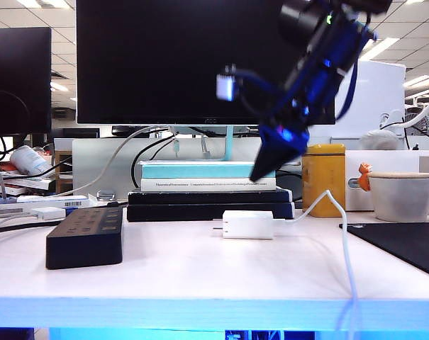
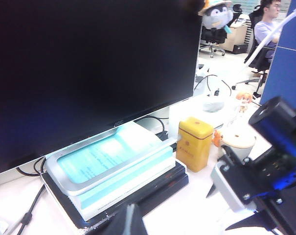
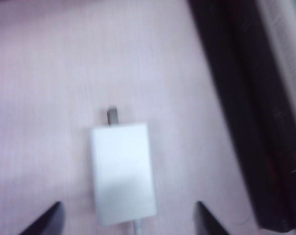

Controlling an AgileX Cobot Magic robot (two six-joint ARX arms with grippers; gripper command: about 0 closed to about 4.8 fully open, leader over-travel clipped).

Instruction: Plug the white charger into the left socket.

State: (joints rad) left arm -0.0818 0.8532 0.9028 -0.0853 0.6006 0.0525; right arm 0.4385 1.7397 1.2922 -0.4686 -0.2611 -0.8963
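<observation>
The white charger (image 1: 248, 224) lies flat on the pale desk (image 1: 200, 265), out in front of the stack of books, with its metal prongs (image 1: 218, 228) pointing toward the black power strip (image 1: 86, 236) that sits well apart from it on the left side of the exterior view. Its thin white cable (image 1: 345, 244) runs off the far end, loops up and drops over the front edge of the desk. In the right wrist view the charger (image 3: 122, 171) sits between the two dark fingertips (image 3: 209, 220), which stand wide apart on either side and touch nothing; one prong (image 3: 112, 115) shows at its far end. The right gripper (image 1: 265, 168) hangs in the air above the charger, pointing steeply down, jaws spread and empty. The left socket is among the small slots on the strip's top face (image 1: 93, 221); nothing is plugged into it. Behind the charger the books (image 1: 208, 190) carry the monitor stand, with the large dark monitor (image 1: 200, 60) above. A yellow tin (image 1: 323, 178) and a cup (image 1: 402, 195) stand to the right. The left gripper (image 2: 125, 221) shows only as a dark tip low in its own view, facing the monitor and books (image 2: 113, 171); its jaws are closed, holding nothing visible.
</observation>
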